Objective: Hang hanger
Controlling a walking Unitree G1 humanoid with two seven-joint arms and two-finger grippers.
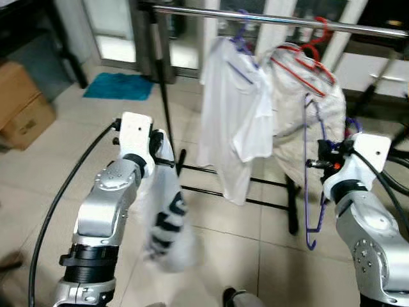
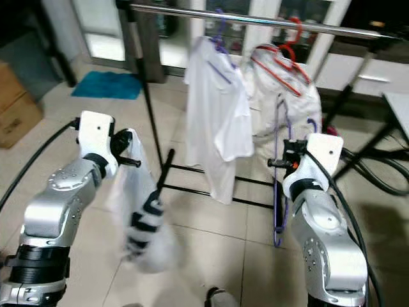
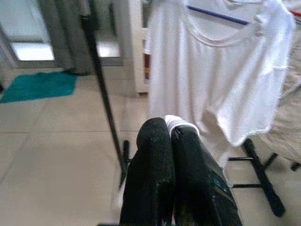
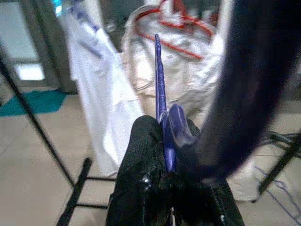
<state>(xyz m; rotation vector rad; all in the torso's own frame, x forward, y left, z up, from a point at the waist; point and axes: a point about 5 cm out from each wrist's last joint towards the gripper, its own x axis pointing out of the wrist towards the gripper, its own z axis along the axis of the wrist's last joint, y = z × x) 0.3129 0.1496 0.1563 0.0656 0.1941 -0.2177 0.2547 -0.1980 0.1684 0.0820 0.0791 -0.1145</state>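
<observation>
My right gripper [image 1: 317, 162] is shut on a purple hanger [image 1: 305, 185], which hangs down beside the rack with its long edge upright; the right wrist view has the hanger [image 4: 160, 84] clamped between the black fingers [image 4: 146, 155]. My left gripper [image 1: 167, 157] is shut on a white garment with black print [image 1: 167, 224] that droops toward the floor. A bit of white cloth [image 3: 181, 123] peeks between its fingertips. Ahead, a silver rail [image 1: 281, 19] carries a white shirt [image 1: 233, 121] on a purple hanger and a cream garment [image 1: 300, 109] on a red hanger [image 1: 307, 57].
The rack's black upright [image 1: 163, 83] and floor bars [image 1: 255, 201] stand just ahead. A cardboard box [image 1: 19, 105] sits at far left and a teal mat [image 1: 118, 86] lies behind it. Black cables [image 1: 64, 192] trail from both arms over the tiled floor.
</observation>
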